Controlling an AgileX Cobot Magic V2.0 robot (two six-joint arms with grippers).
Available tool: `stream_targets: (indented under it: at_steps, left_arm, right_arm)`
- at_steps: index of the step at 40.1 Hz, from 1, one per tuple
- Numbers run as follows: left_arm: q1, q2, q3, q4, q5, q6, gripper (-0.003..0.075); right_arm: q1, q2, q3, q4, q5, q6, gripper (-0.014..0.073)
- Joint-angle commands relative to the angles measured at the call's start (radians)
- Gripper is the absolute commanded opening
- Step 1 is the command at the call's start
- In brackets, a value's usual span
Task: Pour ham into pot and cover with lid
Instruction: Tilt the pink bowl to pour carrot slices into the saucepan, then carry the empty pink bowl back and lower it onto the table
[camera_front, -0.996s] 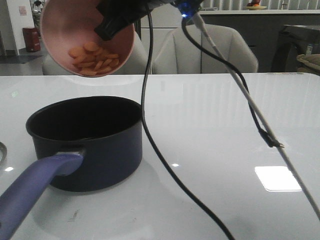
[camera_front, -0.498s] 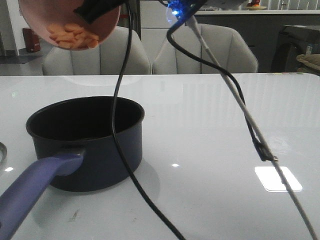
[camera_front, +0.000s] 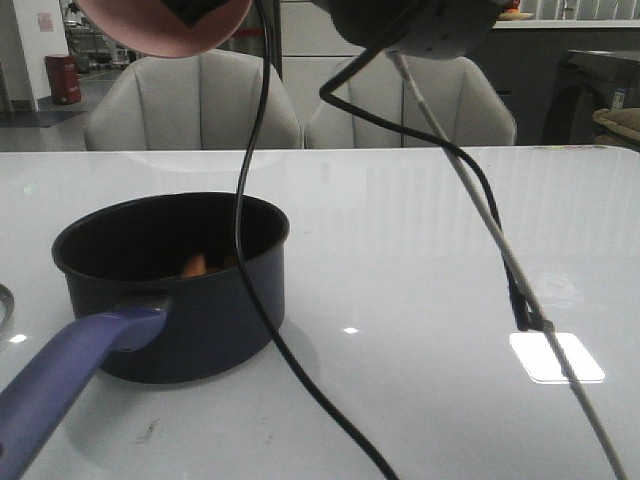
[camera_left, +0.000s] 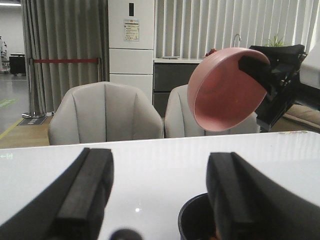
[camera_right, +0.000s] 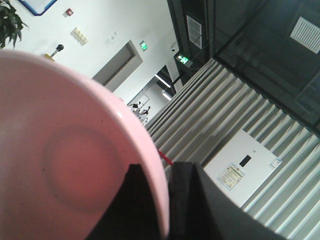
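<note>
The dark navy pot (camera_front: 190, 300) stands on the white table at the near left, its purplish handle (camera_front: 70, 370) pointing toward me. A few orange-pink ham pieces (camera_front: 196, 265) lie inside it. High above the pot, my right gripper (camera_right: 167, 200) is shut on the rim of the pink bowl (camera_right: 65, 150), which is tipped over and shows an empty inside. The bowl (camera_front: 165, 25) sits at the top edge of the front view. My left gripper (camera_left: 160, 200) is open and holds nothing, low over the table beside the pot (camera_left: 197, 220). The lid is not clearly in view.
A thin grey curved edge (camera_front: 4, 305) shows at the left border of the front view. The right arm's black cable (camera_front: 250, 250) hangs in front of the pot, and a grey cable (camera_front: 500, 250) slants across the right. Two pale chairs (camera_front: 400, 100) stand behind the table.
The bowl has tipped further and moved up. The ham has dropped out of it into the pot.
</note>
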Motion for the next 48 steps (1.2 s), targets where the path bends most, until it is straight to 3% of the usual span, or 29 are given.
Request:
stream_targets:
  at_steps: [1,5,13,23,29,33,36,43,48]
  left_arm:
    - [-0.007,0.009,-0.029,-0.007,-0.081,-0.001,0.0447]
    - [-0.007,0.009,-0.029,-0.007,-0.081,-0.001,0.0447]
    - [-0.007,0.009,-0.029,-0.007,-0.081,-0.001,0.0447]
    - [-0.007,0.009,-0.029,-0.007,-0.081,-0.001,0.0447]
    - [-0.007,0.009,-0.029,-0.007,-0.081,-0.001,0.0447]
    - [-0.007,0.009,-0.029,-0.007,-0.081,-0.001,0.0447]
    - [-0.007,0.009,-0.029,-0.007,-0.081,-0.001,0.0447]
    - [-0.007,0.009,-0.029,-0.007,-0.081,-0.001,0.0447]
    - [-0.007,0.009,-0.029,-0.007,-0.088,-0.001,0.0447]
  right_arm:
    - [0.005,-0.056,-0.027,0.013,-0.103,-0.013,0.0139]
    - [0.032,-0.059,-0.027,0.118,-0.106,-0.010,0.0139]
    - [0.124,-0.109,-0.027,0.489,-0.062,-0.009,0.0139]
    - [0.120,-0.246,-0.027,0.889,0.451,-0.065,0.0139]
    - [0.083,-0.309,-0.027,1.171,0.663,-0.349,0.0139]
    - [0.082,-0.348,-0.022,1.455,0.616,-0.615,0.0139]
    - [0.082,-0.377,-0.022,1.669,0.495,-0.792,0.0139]
    - [0.103,-0.431,0.024,1.686,0.282,-0.940,0.0139]
    - [0.104,-0.478,0.074,1.686,0.310,-0.945,0.0139]
